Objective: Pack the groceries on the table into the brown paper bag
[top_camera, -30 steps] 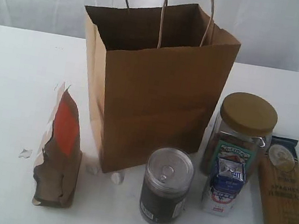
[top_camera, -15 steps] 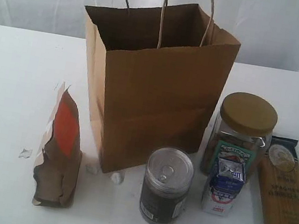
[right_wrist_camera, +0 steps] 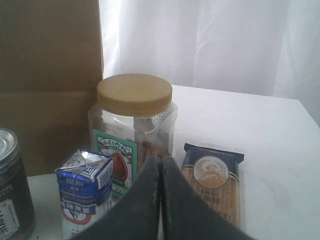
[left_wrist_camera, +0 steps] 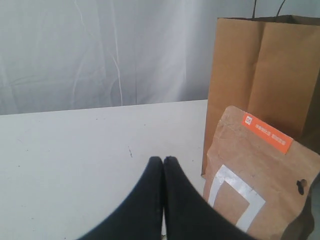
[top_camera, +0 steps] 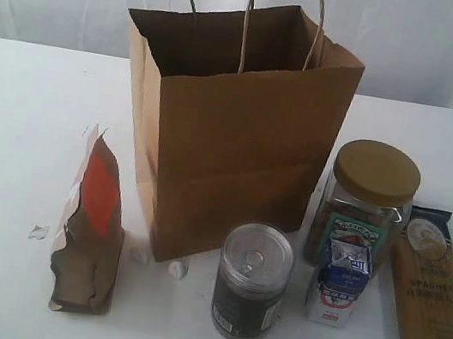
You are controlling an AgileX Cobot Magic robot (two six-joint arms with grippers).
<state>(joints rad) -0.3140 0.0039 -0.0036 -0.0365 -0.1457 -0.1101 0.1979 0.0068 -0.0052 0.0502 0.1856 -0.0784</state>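
Note:
The brown paper bag stands upright and open at the middle of the table. The brown pouch stands to its left. In front of the bag stands the dark jar, with the small blue-white carton, the tan-lidded clear jar and the spaghetti packet to the right. No yellow-grain bottle shows. Neither gripper appears in the exterior view. My left gripper is shut and empty beside the pouch and bag. My right gripper is shut and empty, short of the clear jar, carton and spaghetti.
Small white pebble-like bits lie at the bag's front foot, and another scrap lies left of the pouch. A white curtain hangs behind the table. The dark jar shows at the edge of the right wrist view.
A dark piece of the left arm at the exterior view's left edge one second ago has left the frame. The groceries and bag have not moved.

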